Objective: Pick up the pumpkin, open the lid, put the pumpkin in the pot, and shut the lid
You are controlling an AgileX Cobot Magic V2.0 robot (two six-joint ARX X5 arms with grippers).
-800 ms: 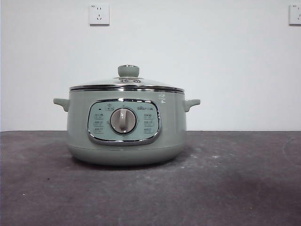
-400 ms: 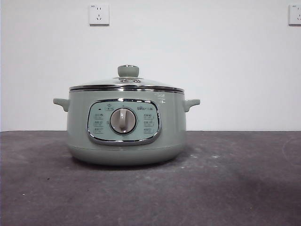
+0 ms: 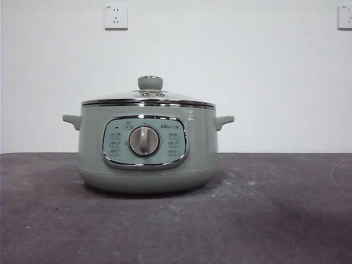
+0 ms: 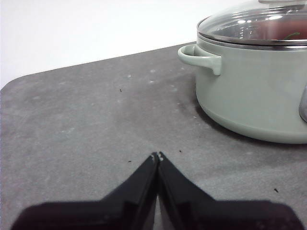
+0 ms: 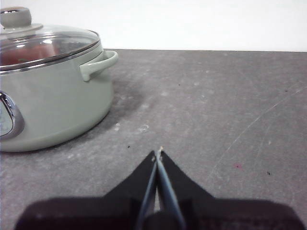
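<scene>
All four steps look done: the pumpkin [image 5: 41, 50] shows orange through the lid [image 3: 148, 98], seated on the pot [image 3: 147, 148] at frame centre. Left gripper [image 4: 157, 156] and right gripper [image 5: 158, 153] sit pinched together, empty.

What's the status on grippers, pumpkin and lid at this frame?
Left gripper and right gripper shut, empty, low over the table. Lid seated on pot. Pumpkin inside, reddish through the glass. Nothing obstructing.

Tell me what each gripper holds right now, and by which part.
Nothing is held. The left gripper and right gripper are both shut on nothing, low over the table beside the pot, whose lid is on.
</scene>
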